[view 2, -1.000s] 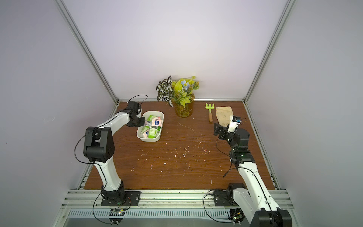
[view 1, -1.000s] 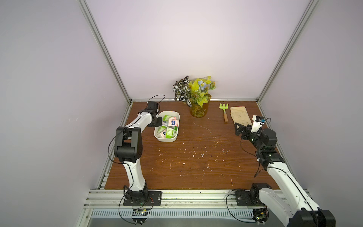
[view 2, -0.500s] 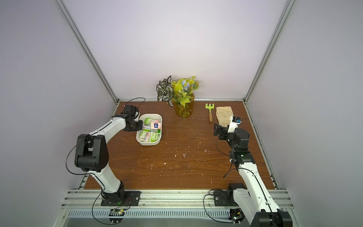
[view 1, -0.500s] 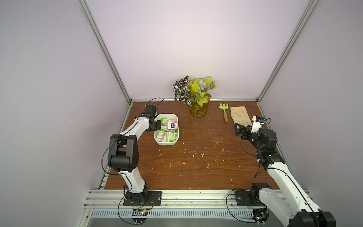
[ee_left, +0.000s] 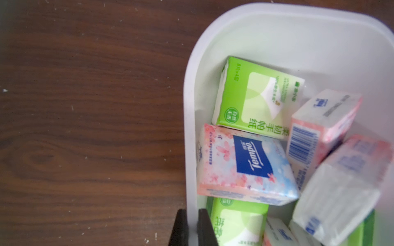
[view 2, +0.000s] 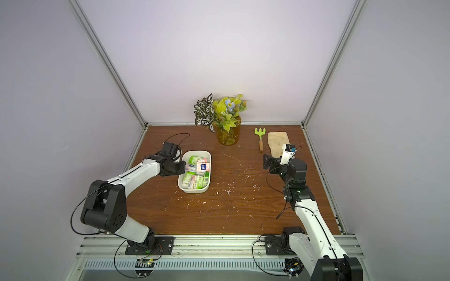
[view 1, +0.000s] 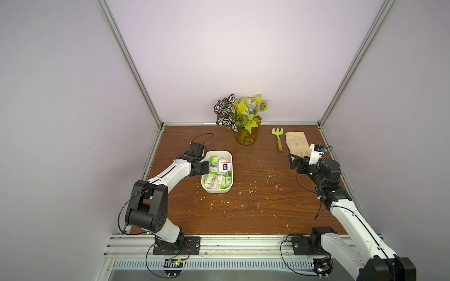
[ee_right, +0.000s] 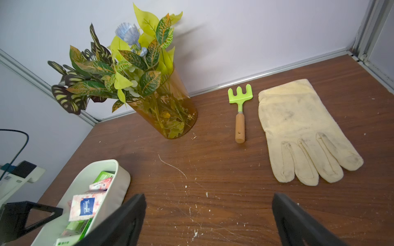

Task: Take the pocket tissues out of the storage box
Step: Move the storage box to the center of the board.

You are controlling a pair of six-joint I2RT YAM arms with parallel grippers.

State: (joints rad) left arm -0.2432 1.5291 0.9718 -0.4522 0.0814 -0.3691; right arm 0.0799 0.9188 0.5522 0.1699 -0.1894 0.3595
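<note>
In both top views, locate the storage box [view 1: 216, 191] left of centre on the counter [view 1: 255, 206]. The pocket tissues [view 1: 219, 170] lie inside it. The left hand [view 1: 203, 168] sits at the box's left wall. The right hand [view 1: 292, 161] hangs at the right of the frame, well apart from the box.

In the left wrist view, note the left hand [ee_left: 190, 221] at the lower edge. It is pinching the box wall [ee_left: 189, 106], with one finger [ee_left: 181, 230] outside and the other inside. Green-and-white and pink-and-blue packets [ee_left: 245, 164] fill the right of the frame.

In the right wrist view, the right hand [ee_right: 209, 213] is spread wide along the lower edge and holds nothing. The box [ee_right: 121, 181] lies at lower left. A vase [ee_right: 170, 112], a rake [ee_right: 239, 110] and a glove [ee_right: 298, 127] occupy the upper half.
</note>
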